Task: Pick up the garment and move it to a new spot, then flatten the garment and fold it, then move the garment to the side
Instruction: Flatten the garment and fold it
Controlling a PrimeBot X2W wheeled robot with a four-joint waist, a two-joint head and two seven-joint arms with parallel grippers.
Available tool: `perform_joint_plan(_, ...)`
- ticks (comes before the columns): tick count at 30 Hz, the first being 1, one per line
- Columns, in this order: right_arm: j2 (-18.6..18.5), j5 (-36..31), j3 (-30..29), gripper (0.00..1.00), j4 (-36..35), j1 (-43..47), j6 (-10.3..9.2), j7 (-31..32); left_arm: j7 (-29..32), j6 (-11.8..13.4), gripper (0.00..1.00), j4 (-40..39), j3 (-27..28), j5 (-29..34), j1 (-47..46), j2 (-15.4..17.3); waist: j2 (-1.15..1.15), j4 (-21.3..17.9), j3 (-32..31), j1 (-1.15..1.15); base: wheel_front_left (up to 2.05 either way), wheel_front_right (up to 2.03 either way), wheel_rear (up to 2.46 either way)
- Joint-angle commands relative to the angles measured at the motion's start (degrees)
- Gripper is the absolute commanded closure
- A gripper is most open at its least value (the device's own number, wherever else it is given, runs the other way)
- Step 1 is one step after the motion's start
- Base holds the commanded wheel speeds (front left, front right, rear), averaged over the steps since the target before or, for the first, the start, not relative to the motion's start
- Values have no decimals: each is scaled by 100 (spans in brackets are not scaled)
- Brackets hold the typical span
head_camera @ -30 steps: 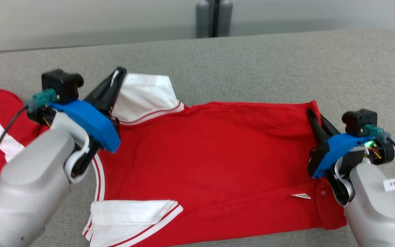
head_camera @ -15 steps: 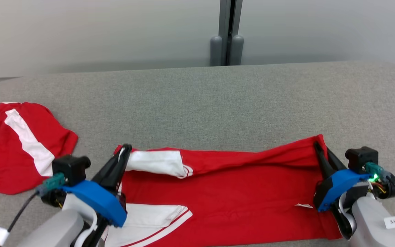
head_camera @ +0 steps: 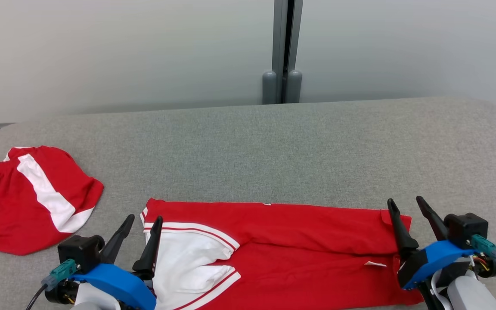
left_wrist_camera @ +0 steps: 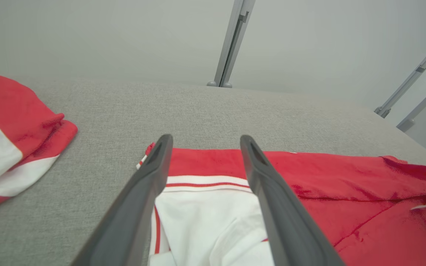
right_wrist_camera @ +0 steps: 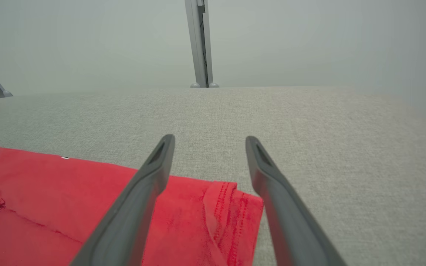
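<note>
Now garment (head_camera: 295, 241) loose; left pincer (head_camera: 144, 218), right pincer (head_camera: 404, 199) newly agape.

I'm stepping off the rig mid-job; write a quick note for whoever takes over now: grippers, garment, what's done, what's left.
Left gripper: jaws open, empty, at the white-sleeve end of the red shirt.
Right gripper: jaws open, empty, at its hem corner.
The red shirt lies flat on the grey table, folded into a long strip. A second red-and-white garment lies at far left.
Done: placed, flattened, first fold.
Left: probably fold further, then move it aside.
</note>
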Motion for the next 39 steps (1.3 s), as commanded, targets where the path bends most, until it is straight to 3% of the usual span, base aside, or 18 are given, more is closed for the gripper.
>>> perform_joint_plan(1, -7, 45, -55, 0, -157, 167, 1, -24, -26, 59, 0, -78, 204, 140, 153, -77, 0, -18, -54, 1, 0, 0, 0)
perform_joint_plan(5, -44, 59, -199, 0, -434, 391, 1, -24, -26, 205, 0, -316, 933, 692, 507, -285, 0, -31, -155, 1, 0, 0, 0)
perform_joint_plan(12, 2, 58, -413, 0, -30, 476, 1, 114, -26, 267, 0, -840, 2236, 2017, 1136, -873, 0, 64, -222, 1, 0, 0, 0)
perform_joint_plan(22, 125, -28, -666, 0, 842, 411, 1, 293, -26, 35, 0, -1147, 3535, 3513, 1825, -1738, 0, 243, -232, 1, 0, 0, 0)
perform_joint_plan(34, 401, 279, -532, 0, 1693, 284, 1, 293, -26, -354, 0, -1039, 4464, 4383, 2164, -2354, 0, 302, -258, 1, 0, 0, 0)
perform_joint_plan(35, 408, 324, -507, 55, 1734, 267, 1, 302, -25, -381, 0, -1017, 4506, 4424, 2174, -2383, 0, 301, -260, 1, 0, 0, 0)
perform_joint_plan(36, 422, 364, -469, 90, 1765, 253, 1, 302, -26, -422, 0, -999, 4558, 4454, 2164, -2403, 0, 298, -263, 1, 0, 0, 0)
perform_joint_plan(37, 434, 426, -432, 100, 1776, 245, 1, 287, -26, -451, 0, -975, 4607, 4489, 2161, -2425, 0, 295, -267, 1, 0, 0, 0)
perform_joint_plan(39, 418, 503, -383, 100, 1765, 225, 1, 218, -26, -505, 0, -932, 4682, 4572, 2169, -2468, 0, 290, -283, 1, 0, 0, 0)
